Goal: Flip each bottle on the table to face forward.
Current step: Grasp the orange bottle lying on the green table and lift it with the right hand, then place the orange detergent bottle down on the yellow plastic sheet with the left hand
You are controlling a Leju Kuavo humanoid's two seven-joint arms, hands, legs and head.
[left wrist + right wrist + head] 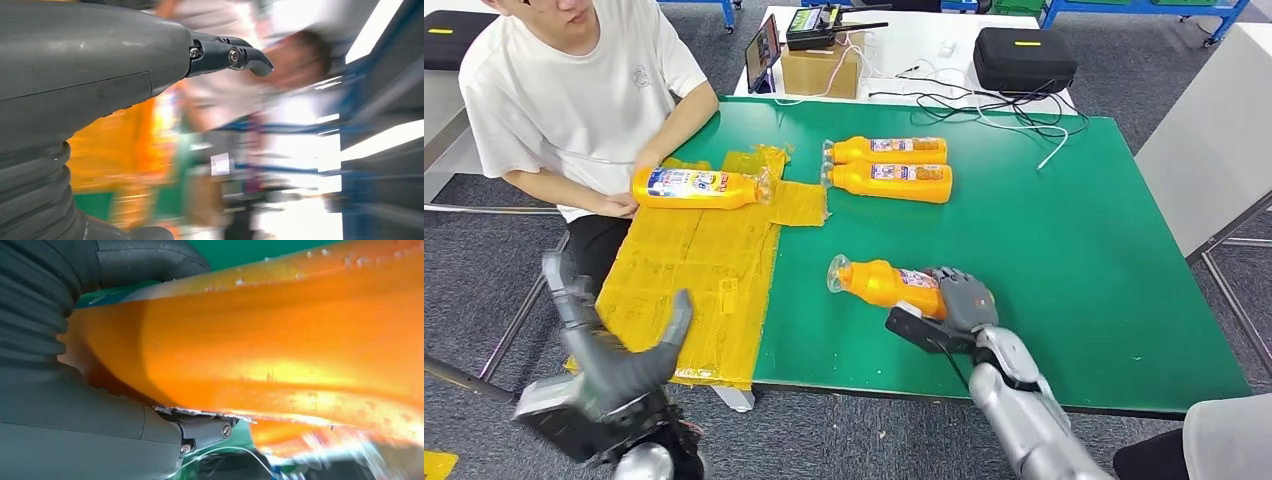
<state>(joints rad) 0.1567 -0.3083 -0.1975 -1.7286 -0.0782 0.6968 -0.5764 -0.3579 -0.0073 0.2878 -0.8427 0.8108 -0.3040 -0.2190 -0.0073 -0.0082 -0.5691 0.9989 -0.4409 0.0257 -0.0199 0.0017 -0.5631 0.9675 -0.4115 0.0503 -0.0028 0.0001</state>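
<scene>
I see four orange plastic bottles at the green table (1064,230). Two bottles (892,168) lie side by side at its far middle. A person's hand (619,205) touches one bottle (699,187) on the yellow mat (694,270). My right hand (962,298) grips the near orange bottle (886,282), just above the table. My left hand (614,360) is raised beside the mat, fingers spread, holding nothing.

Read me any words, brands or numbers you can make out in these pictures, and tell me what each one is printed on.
None can be read.
Label on the bottle under the person's hand: blue and white print, too small.
Labels on the two bottles lying side by side further back: too small.
Label on the bottle that the right hand holds: too small.
Yellow mat: faint marks, illegible.
Shirt logo: illegible.
Both wrist views: blurred.
</scene>
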